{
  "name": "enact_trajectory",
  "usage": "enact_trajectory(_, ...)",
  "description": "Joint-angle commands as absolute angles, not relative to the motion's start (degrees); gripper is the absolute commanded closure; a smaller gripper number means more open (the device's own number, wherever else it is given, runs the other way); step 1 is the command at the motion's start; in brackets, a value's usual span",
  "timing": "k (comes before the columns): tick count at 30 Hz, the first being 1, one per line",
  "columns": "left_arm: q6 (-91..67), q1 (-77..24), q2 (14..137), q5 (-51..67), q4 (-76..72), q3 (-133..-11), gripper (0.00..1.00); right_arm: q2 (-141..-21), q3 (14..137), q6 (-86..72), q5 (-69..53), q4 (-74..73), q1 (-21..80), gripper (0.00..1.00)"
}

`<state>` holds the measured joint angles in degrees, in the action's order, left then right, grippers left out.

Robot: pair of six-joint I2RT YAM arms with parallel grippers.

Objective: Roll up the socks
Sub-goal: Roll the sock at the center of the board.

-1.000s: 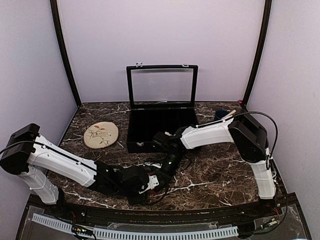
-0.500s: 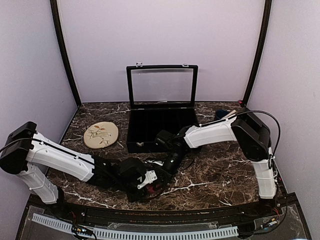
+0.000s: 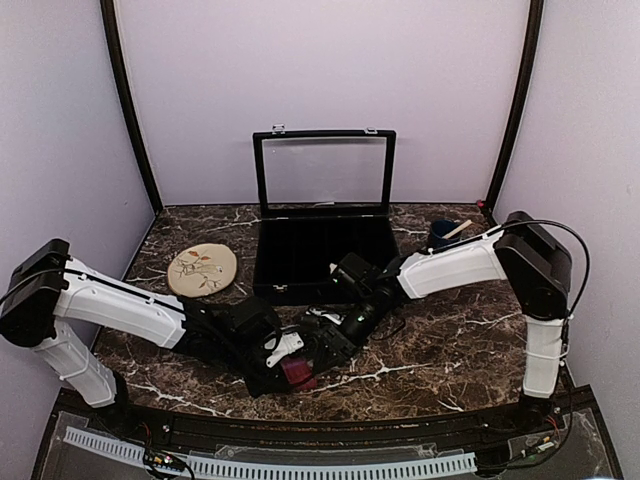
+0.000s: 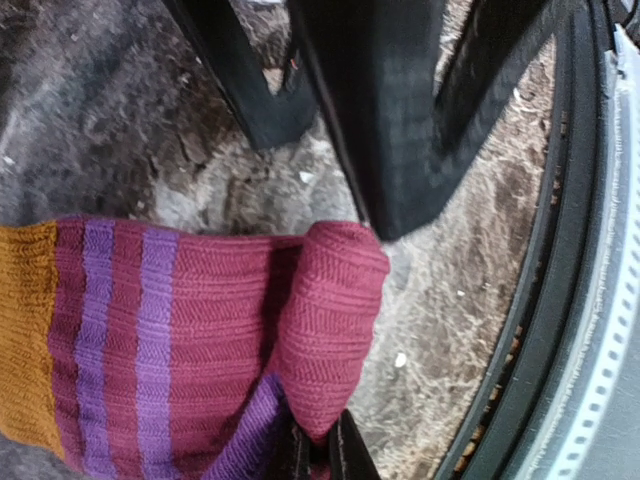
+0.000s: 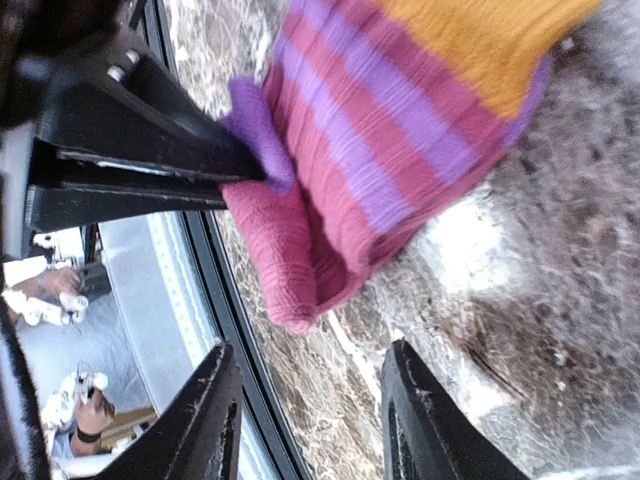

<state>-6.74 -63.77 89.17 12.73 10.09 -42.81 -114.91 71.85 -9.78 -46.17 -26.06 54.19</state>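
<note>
Since the left gripper (image 4: 322,455) is the one actually holding anything, start there. Its jaws are pinched tight on the sock (image 4: 200,320), biting in at the purple heel patch, right where the maroon fabric doubles over into a fat lump. From that fold the sock runs out in maroon and purple stripes and ends in an orange band at the far end from the grip.

The right gripper (image 5: 308,348) sits just beside it, jaws standing apart with nothing between them. The folded lump is just past its fingers (image 5: 215,420), not touching as far as I can see.

Both are low over the table (image 3: 450,340), dark marble with white veins, near its front edge and roughly midway between the two arm bases. Can't tell if the sock is fully resting on the marble or hanging a touch above it.

Further back there's a black case (image 3: 290,290) with its clear lid stood up, a tan mat (image 3: 202,270) off to its left, and a blue cup (image 3: 440,233) at the back right.
</note>
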Motion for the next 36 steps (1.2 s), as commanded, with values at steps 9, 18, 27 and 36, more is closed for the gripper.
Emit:
enact_trajectory(9,-13.49,-59.52,86.08,27.06,8.87,-36.69,1.00,-106.87,62.58,-18.02,-35.98,-11.73,53.44,0.56)
enact_trajectory(18,-15.60,-54.76,89.07,37.97,6.88,-36.43,1.00,-99.21,55.84,-19.39,-24.18,-5.22,53.93,0.57)
enact_trajectory(27,-18.60,-50.54,93.24,48.03,4.44,-36.52,1.00,-91.74,50.98,-10.01,-8.31,-4.86,63.58,0.57)
enact_trajectory(36,-22.69,-48.84,97.40,53.44,0.07,-35.90,1.00,-91.73,52.10,1.93,4.42,-3.96,76.70,0.57)
